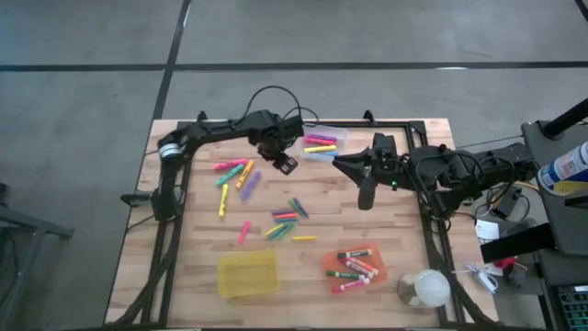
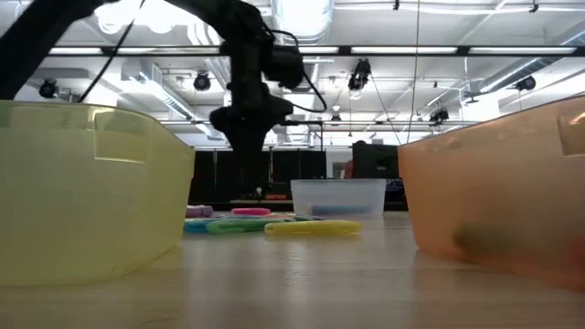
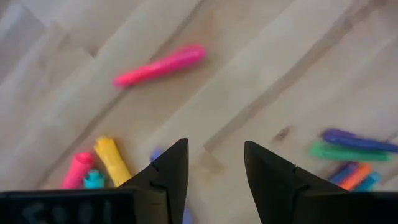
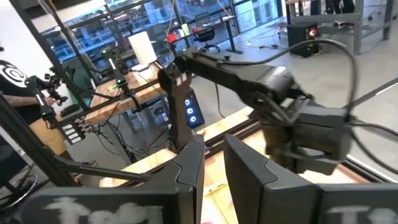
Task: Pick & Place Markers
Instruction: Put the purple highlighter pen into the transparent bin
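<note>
Many markers lie loose on the wooden table: a pink, yellow and purple cluster (image 1: 234, 173), a mixed cluster (image 1: 287, 216), a lone pink one (image 1: 243, 232) and a yellow one (image 1: 304, 238). My left gripper (image 3: 216, 155) points straight down over bare wood between the two clusters, open, with nothing between its fingers. Its wrist view shows a pink marker (image 3: 160, 65), a yellow one (image 3: 112, 158), and green and purple ones (image 3: 348, 146). My right gripper (image 1: 342, 165) hangs high over the table's right half, nearly level, with a narrow gap (image 4: 214, 162) between its fingers and nothing in it.
A clear bin (image 1: 322, 144) with several markers stands at the far edge, close to my left gripper. Near the front edge stand a yellow bin (image 1: 247, 274) and an orange bin (image 1: 356, 268) with white-barrelled markers. A round clear container (image 1: 424, 289) sits at the front right corner.
</note>
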